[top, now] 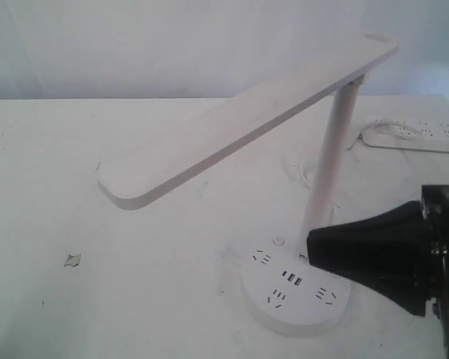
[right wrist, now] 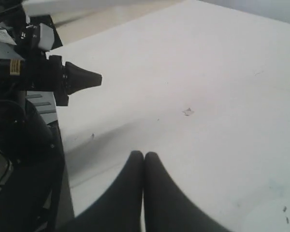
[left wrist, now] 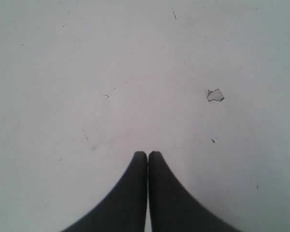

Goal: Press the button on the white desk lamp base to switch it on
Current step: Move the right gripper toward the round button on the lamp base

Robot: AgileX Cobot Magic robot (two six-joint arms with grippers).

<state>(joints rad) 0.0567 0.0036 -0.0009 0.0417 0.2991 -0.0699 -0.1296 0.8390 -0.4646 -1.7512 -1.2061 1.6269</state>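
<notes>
Hovering closed and empty in front of the lamp base (top: pixel 295 318), the right gripper (top: pixel 312 251) could miss the small button (top: pixel 278 241) near the post (top: pixel 331 164) and poke a socket (top: pixel 278 298); the left gripper (left wrist: pixel 147 154) is likewise closed, empty.

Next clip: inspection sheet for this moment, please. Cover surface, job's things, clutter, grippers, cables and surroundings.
Surface: white table, scuffed and speckled.
Job's things: white desk lamp base flat on the table; button at its far edge in the exterior view, uncovered.
Clutter: grey scrap or chip; white power strip at back right.
Grippers: right gripper fingers shut, tip in the air in front of the base; left gripper fingers shut, above bare table.
Cables: white cord by the power strip.
Surroundings: pale wall; nothing else seen.
</notes>
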